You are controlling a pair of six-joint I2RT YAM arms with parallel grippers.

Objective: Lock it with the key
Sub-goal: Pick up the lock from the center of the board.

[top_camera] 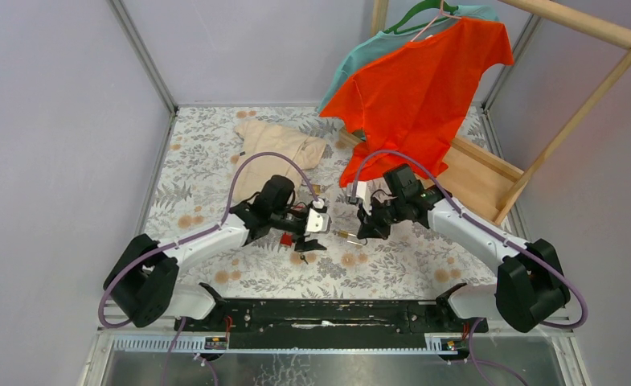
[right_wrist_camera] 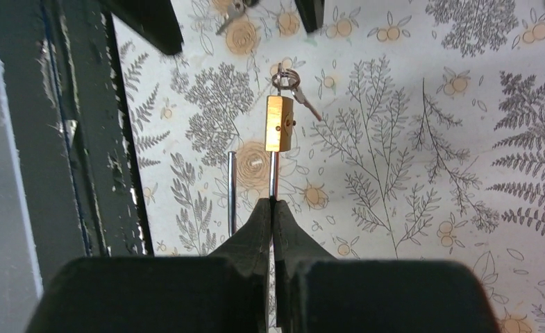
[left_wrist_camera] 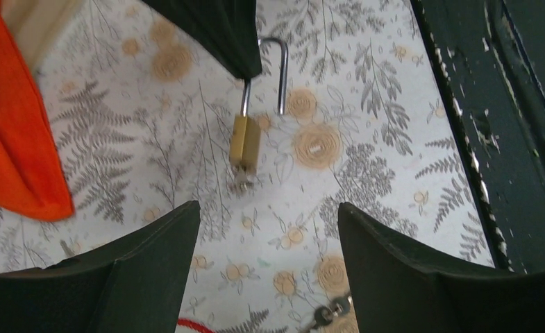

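Padlock hangs just above the flowery table, right between the two arms. The left gripper is beside the padlock. Its fingers are spread wide, with nothing in them and touching nothing. The right gripper is on the padlock's other side. Its fingers are squeezed tight on one leg of the metal loop. The loop's other leg sticks out free. A little key ring with a key hangs from the padlock's far end.
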